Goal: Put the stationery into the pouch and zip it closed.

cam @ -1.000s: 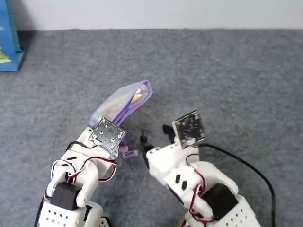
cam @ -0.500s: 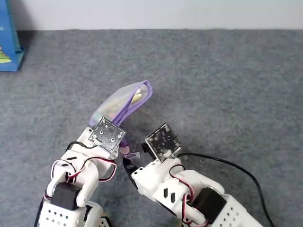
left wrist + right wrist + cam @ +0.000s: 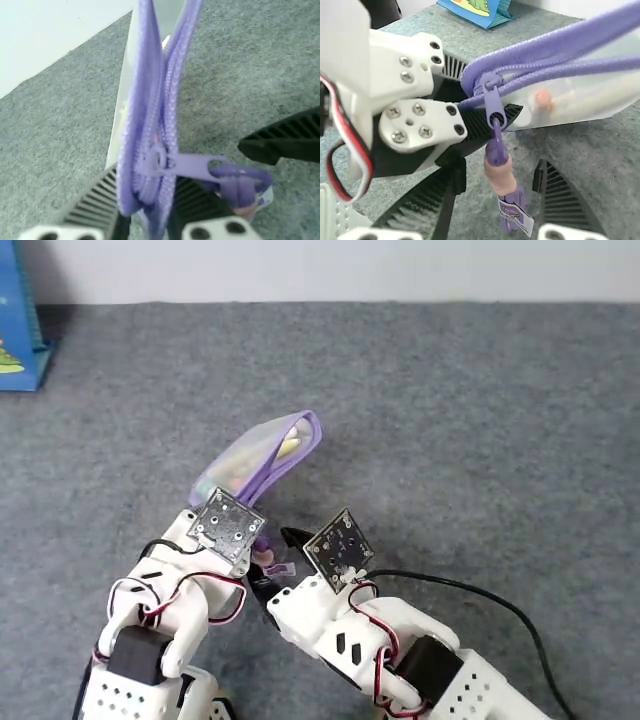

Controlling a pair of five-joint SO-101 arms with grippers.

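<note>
The purple-edged clear pouch is held up over the grey mat, with pale and yellow stationery showing through it. My left gripper is shut on the pouch's near end; the zip band runs up from between its jaws. The zip slider sits at that end, and its purple pull hangs down with a pink charm and a small tag. My right gripper is open with the charm between its black fingers, right beside the left gripper.
A blue box stands at the far left edge of the mat. A black cable trails from the right arm across the near right. The grey mat runs open to the white wall at the back.
The right arm has swung left, from the middle of the mat to the pouch's near end, so its open fingers now stand around the zip pull. Left arm and pouch stayed put.
</note>
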